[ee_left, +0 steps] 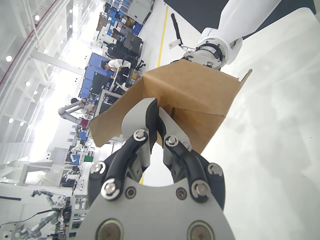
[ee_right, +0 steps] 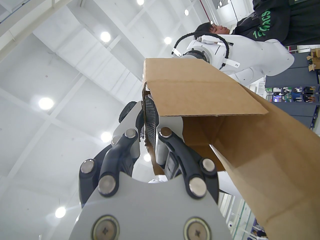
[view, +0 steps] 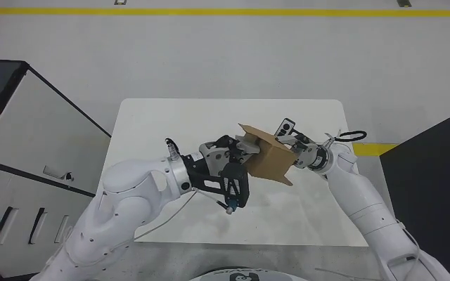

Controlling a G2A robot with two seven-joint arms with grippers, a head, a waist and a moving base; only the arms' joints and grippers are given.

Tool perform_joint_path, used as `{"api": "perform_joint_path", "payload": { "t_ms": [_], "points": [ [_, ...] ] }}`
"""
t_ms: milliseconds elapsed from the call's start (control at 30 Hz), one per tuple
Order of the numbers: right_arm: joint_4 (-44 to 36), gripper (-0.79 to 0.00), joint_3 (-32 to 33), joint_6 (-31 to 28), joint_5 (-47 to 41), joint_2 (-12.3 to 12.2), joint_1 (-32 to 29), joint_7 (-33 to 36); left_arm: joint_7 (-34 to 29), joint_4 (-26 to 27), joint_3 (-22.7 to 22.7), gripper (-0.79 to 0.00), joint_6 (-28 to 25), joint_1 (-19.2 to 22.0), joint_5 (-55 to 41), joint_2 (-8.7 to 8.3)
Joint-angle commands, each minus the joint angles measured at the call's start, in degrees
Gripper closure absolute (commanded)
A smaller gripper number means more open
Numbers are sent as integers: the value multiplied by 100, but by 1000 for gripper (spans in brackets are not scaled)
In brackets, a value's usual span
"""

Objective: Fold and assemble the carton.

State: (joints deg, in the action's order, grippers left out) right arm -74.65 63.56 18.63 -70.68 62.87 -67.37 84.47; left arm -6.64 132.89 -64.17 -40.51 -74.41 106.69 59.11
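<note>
Carton held by the right gripper alone, the left one's closed fingers at its open end.

I see the left gripper (ee_left: 156,112) shut at the open end of the brown carton (ee_left: 195,93), with no cardboard in its grip and the box body running straight out ahead of it. The right gripper (ee_right: 148,108) is closed on the opposite side, biting a wall just under a folded-over flap. The carton hangs from the right hand, partly opened, its flaps loose. It looks lifted clear of the white table (view: 176,126), though from above I can't be sure the lower corner isn't touching.
</note>
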Motion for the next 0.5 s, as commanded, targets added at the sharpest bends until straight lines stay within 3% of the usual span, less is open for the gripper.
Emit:
{"api": "perform_joint_path", "payload": {
  "t_ms": [0, 467],
  "points": [
    [0, 0, 0, 0, 0, 0, 0, 0, -30, 26, -108, 0, 8, -55, -23, -11],
    [0, 0, 0, 0, 0, 0, 0, 0, 76, 175, -1194, 0, -27, -286, -169, -111]
  ]
}}
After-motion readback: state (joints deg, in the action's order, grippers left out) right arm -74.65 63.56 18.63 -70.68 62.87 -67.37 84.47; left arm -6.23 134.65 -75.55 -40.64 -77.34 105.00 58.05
